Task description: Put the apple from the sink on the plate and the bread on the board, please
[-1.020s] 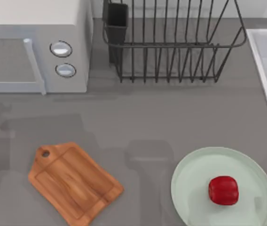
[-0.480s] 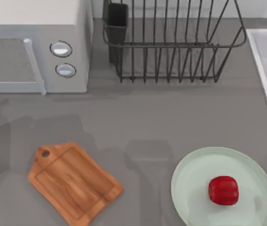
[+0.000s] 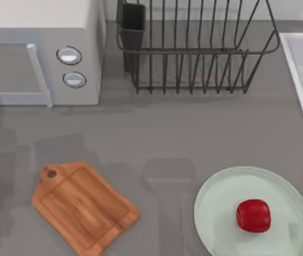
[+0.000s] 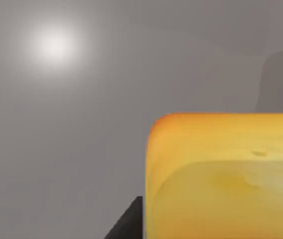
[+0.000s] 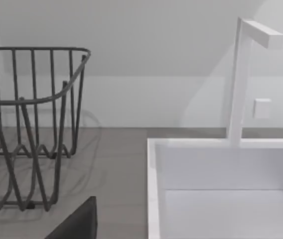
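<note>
At the far left of the desk (image 3: 157,138) stands a pale microwave (image 3: 39,53). In front of it, near the near left edge, the board (image 3: 85,207) lies bare, turned at an angle with its holed handle end pointing far-left. The bread (image 4: 226,174) fills the close foreground of the left wrist view, hard against that camera with grey desk beyond it. From this I judge that the left gripper is pinching the loaf, though its fingers are hidden and I cannot tell their state for sure.

To do this step well, the left arm should bring the bread over the middle of the board, inside the grooved border, lower it level until its base touches the wood, and only then release. The board's slant matters little for so small a loaf, but the handle end is best avoided.

A dark wire dish rack (image 3: 194,48) stands at the far centre. Toward the near right, the apple (image 3: 253,216) already rests on the plate (image 3: 221,208), right of the plate's centre. The sink (image 3: 301,58) runs along the right edge, and the right wrist view faces it and its white faucet (image 5: 241,79). I cannot tell the right gripper's state.
</note>
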You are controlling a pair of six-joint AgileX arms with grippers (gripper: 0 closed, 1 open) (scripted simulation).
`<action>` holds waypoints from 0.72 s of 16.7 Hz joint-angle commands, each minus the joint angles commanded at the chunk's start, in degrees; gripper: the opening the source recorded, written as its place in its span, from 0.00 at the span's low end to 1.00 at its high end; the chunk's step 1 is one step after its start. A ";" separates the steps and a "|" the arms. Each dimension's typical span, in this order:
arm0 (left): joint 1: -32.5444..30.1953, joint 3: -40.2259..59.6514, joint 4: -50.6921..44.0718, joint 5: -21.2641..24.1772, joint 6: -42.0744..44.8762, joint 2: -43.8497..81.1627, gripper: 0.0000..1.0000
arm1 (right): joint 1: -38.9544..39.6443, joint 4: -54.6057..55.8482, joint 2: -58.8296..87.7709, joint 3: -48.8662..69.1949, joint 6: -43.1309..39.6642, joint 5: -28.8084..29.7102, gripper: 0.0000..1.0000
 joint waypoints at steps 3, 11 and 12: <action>-2.50 -2.62 -0.55 -2.39 -22.34 0.57 0.00 | 0.00 0.00 0.00 0.00 0.00 0.00 1.00; -12.72 -6.59 -1.36 -1.95 -78.73 -1.74 0.00 | 0.00 0.00 0.00 0.00 0.00 0.00 1.00; -14.30 -6.84 -1.27 -1.12 -84.85 -2.36 0.00 | 0.00 0.00 0.00 0.00 0.00 0.00 1.00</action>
